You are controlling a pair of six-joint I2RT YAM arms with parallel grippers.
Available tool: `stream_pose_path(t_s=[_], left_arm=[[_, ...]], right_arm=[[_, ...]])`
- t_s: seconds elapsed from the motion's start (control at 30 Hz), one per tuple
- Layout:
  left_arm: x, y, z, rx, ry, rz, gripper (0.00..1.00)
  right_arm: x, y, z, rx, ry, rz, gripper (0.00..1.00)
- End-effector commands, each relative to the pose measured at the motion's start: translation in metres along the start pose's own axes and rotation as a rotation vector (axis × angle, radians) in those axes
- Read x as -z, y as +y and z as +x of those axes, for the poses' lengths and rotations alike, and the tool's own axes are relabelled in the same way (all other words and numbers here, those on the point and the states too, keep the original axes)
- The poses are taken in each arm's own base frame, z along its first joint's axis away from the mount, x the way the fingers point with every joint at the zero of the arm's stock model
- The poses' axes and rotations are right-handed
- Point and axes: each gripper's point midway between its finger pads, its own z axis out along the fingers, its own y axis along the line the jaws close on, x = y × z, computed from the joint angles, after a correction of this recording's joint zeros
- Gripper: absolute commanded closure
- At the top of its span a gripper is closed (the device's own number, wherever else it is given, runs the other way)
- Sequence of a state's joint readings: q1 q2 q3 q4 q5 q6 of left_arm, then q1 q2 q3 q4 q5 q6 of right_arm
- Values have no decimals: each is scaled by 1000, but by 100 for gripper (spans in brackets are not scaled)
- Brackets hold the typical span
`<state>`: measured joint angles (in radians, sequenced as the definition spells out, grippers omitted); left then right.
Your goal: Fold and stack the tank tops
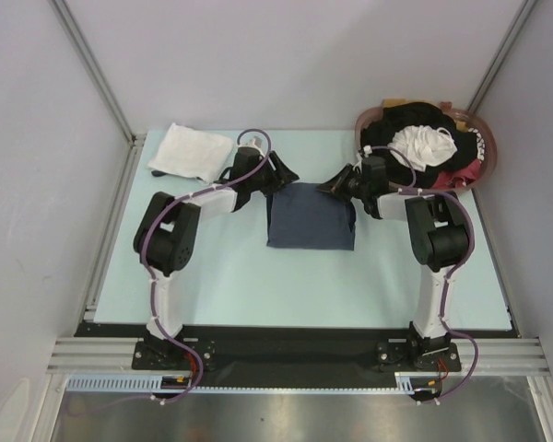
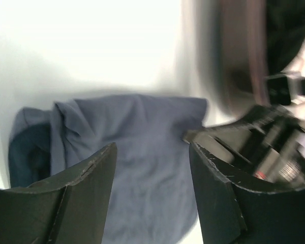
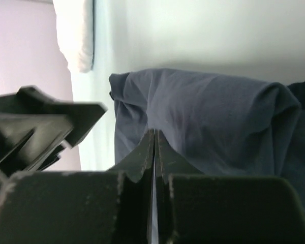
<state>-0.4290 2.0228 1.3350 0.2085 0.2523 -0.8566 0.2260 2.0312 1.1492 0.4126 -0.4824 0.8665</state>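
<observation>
The slate grey-blue tank top [image 1: 311, 219] lies folded into a rectangle at the table's middle. It also shows in the left wrist view [image 2: 142, 147] and the right wrist view [image 3: 208, 117]. A white folded top [image 1: 192, 151] lies at the far left corner, and its edge shows in the right wrist view [image 3: 75, 35]; dark navy trim shows. My left gripper [image 1: 284, 175] is open just above the grey-blue top's far left corner [image 2: 152, 150]. My right gripper [image 1: 334, 187] is shut and empty at its far right corner [image 3: 155, 134].
A brown basket [image 1: 484, 147] at the far right holds a jumble of black, red and white clothes [image 1: 424, 143]. The pale mat [image 1: 240, 285] ends at a black strip in front. Grey walls stand at the left, back and right.
</observation>
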Motion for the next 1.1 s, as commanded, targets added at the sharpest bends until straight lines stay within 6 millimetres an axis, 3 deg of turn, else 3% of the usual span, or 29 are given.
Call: stream_pose_path(t_s=[0.0, 0.07, 0.17, 0.3, 0.5, 0.67, 0.83, 1.0, 1.07], left_arm=[[-19, -9, -16, 16, -63, 17, 36], [-30, 3, -13, 27, -50, -20, 36], [-35, 24, -16, 43, -50, -97, 36], [-27, 41, -26, 17, -76, -155, 36], [-16, 36, -40, -81, -94, -199, 35], [-6, 18, -52, -185, -96, -194, 32], [24, 10, -71, -300, -143, -290, 24], [49, 16, -60, -367, -108, -380, 20], [57, 21, -46, -363, -74, -376, 18]], right_arm=[[-9, -10, -23, -14, -101, 61, 100], [-9, -28, -31, -21, -142, 127, 100], [-6, -40, -36, -7, -170, 186, 100], [1, -39, -40, 106, -188, 253, 100], [7, -31, -46, 329, -192, 396, 100], [16, -34, -51, 502, -205, 578, 100], [27, -9, -67, 628, -253, 639, 100], [42, 24, -77, 657, -300, 592, 98], [51, 38, -79, 672, -318, 585, 94]])
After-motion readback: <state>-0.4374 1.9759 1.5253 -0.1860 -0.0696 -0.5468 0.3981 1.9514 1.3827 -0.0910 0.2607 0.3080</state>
